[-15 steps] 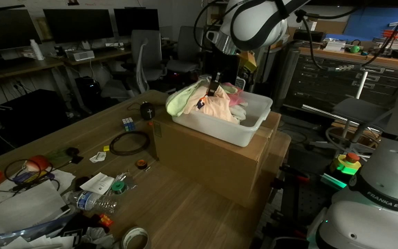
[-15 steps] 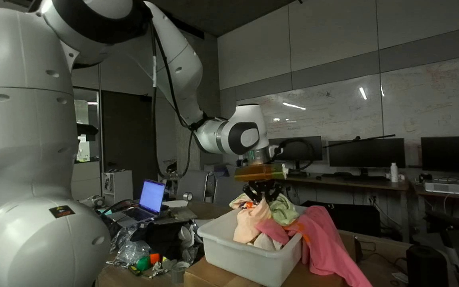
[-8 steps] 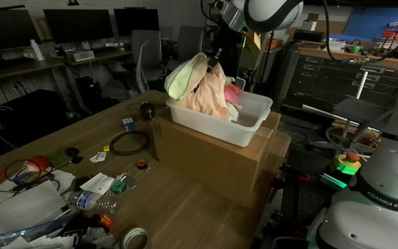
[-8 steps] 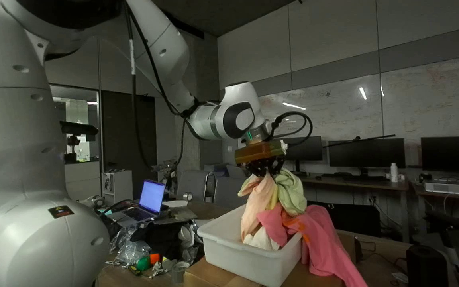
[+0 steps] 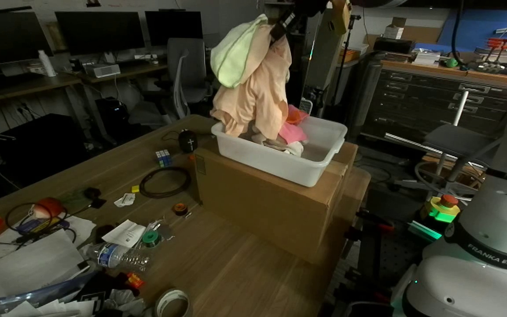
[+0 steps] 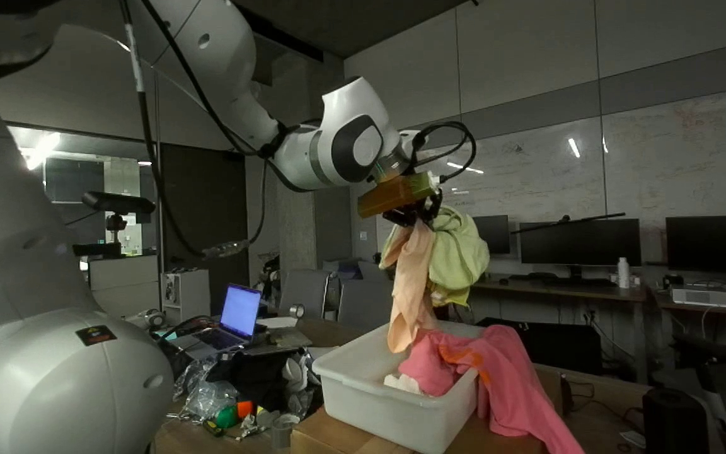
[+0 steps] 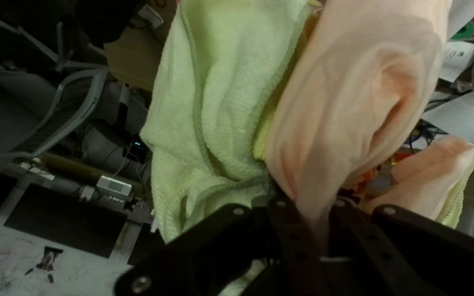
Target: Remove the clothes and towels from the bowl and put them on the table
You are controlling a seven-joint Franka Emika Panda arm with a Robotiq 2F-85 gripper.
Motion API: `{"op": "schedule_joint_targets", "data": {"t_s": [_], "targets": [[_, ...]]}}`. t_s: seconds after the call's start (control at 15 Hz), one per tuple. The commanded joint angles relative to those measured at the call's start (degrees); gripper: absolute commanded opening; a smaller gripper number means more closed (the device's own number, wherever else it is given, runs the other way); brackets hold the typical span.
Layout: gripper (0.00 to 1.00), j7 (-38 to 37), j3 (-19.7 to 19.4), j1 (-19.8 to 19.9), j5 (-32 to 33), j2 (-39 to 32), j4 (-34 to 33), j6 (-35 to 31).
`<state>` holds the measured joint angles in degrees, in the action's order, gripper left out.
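Observation:
A white tub (image 5: 275, 162) stands on a cardboard box; it also shows in an exterior view (image 6: 394, 410). My gripper (image 6: 414, 217) is high above the tub, shut on a bunched peach cloth (image 6: 408, 284) and a green towel (image 6: 457, 252) with yellow parts. In the wrist view the peach cloth (image 7: 356, 90) runs between the fingers (image 7: 309, 207), and the green towel (image 7: 228, 102) hangs beside it. The peach cloth's lower end hangs at the tub's opening. A pink cloth (image 6: 508, 378) lies partly in the tub and drapes over its rim. A whitish cloth (image 6: 403, 383) lies inside.
The cardboard box (image 5: 258, 207) sits on the wooden table (image 5: 236, 264). A black speaker (image 5: 187, 141), a puzzle cube (image 5: 163, 157), a coiled cable (image 5: 165, 182), a plastic bottle (image 5: 115, 256) and papers lie on the table. A laptop (image 6: 240, 312) stands beyond clutter.
My gripper has risen from the tub, lifting the peach cloth and green towel out of the pile. The pink and whitish cloths stay behind, more exposed.

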<state>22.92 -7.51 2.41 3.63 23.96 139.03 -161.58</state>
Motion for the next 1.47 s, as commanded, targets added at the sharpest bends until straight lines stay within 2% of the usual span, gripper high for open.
{"op": "schedule_joint_targets", "data": {"t_s": [0.0, 0.27, 0.47, 0.87, 1.13, 1.4], "targets": [[0.1, -3.7, 0.7, 0.6, 2.0, 4.9, 1.9, -3.4], [0.1, -1.6, -0.3, -2.3, 1.5, 6.1, 1.7, -1.1], [0.1, 4.1, -1.6, -8.5, 0.0, 5.4, 0.8, 5.9], [0.1, 15.0, -1.8, -18.1, -3.8, 3.3, -1.5, 20.1], [0.1, 25.9, -2.0, -22.0, -9.8, 1.8, -3.8, 28.9], [0.1, 37.9, -2.1, -23.7, -18.2, -0.5, -7.0, 37.2]]}}
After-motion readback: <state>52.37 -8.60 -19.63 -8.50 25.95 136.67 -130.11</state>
